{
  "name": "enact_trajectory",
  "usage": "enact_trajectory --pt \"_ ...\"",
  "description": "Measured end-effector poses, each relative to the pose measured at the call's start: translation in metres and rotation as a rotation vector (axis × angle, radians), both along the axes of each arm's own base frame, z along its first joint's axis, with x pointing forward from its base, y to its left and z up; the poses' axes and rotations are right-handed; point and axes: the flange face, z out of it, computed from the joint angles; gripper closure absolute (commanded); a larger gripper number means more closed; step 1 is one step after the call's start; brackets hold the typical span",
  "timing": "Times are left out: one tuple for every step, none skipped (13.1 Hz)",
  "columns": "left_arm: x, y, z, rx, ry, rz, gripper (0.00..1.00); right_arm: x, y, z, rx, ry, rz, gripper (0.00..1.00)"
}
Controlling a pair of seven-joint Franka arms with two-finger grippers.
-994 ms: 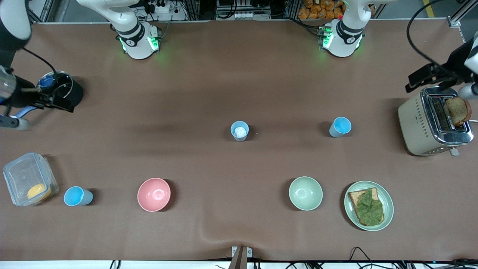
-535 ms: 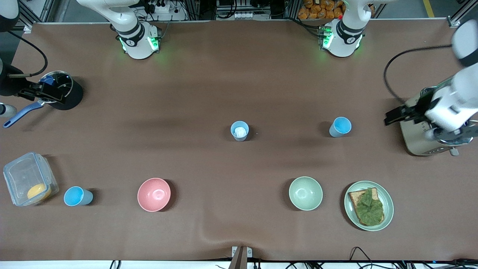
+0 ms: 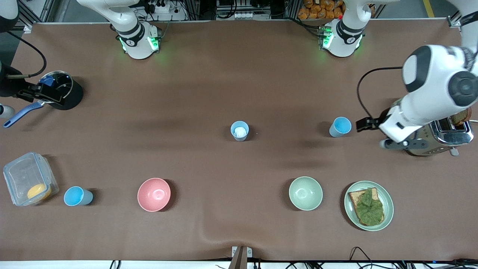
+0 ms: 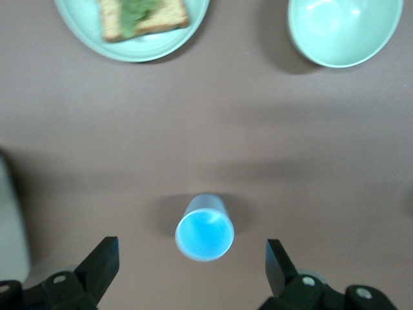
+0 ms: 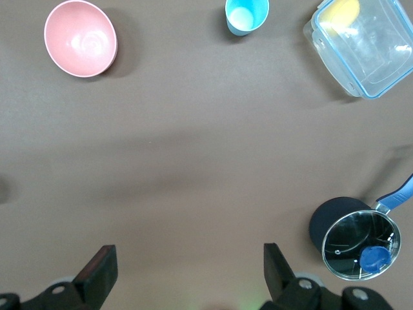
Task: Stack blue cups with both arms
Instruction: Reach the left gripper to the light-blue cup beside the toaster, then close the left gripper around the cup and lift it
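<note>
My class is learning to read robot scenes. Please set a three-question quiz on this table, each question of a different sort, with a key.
1. True or false: the left end effector is shut on the sky-blue cup.
2. Multiple choice: what lies on the pale green plate? A) an egg B) bread with a lettuce leaf C) a spoon
3. Fill in: the right end effector is high up and to one side of the lidded black ____.

Key:
1. False; its fingers stand open, apart from that cup.
2. B
3. saucepan
</note>
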Motion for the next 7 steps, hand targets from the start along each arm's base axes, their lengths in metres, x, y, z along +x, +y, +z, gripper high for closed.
enact_trajectory --pt "-0.005 -0.016 -0.019 -0.001 -0.015 -0.009 0.00 0.000 -0.001 0.000 0.000 0.001 -0.002 0.00" --pt "-0.012 -0.028 -0.039 0.000 -0.015 -0.006 0.00 0.000 -0.002 -0.001 0.000 0.003 -0.003 0.00" --pt "-0.021 -0.038 -0.058 0.004 -0.006 -0.001 0.00 0.000 -0.002 -0.001 0.000 0.004 -0.004 0.00" --pt "-0.029 -0.043 -0.073 0.008 0.006 -0.001 0.00 0.000 -0.002 -0.002 0.000 0.005 -0.004 0.00" --pt "-0.036 -0.046 -0.086 0.010 0.008 -0.006 0.00 0.000 -0.002 -0.002 0.000 0.006 -0.004 0.00" --pt "-0.042 -0.047 -0.098 0.009 -0.002 -0.009 0.00 0.000 -0.002 -0.002 0.000 0.006 -0.004 0.00" --pt "-0.048 -0.047 -0.110 0.008 -0.008 -0.010 0.00 0.000 -0.002 -0.002 0.000 0.006 -0.004 0.00"
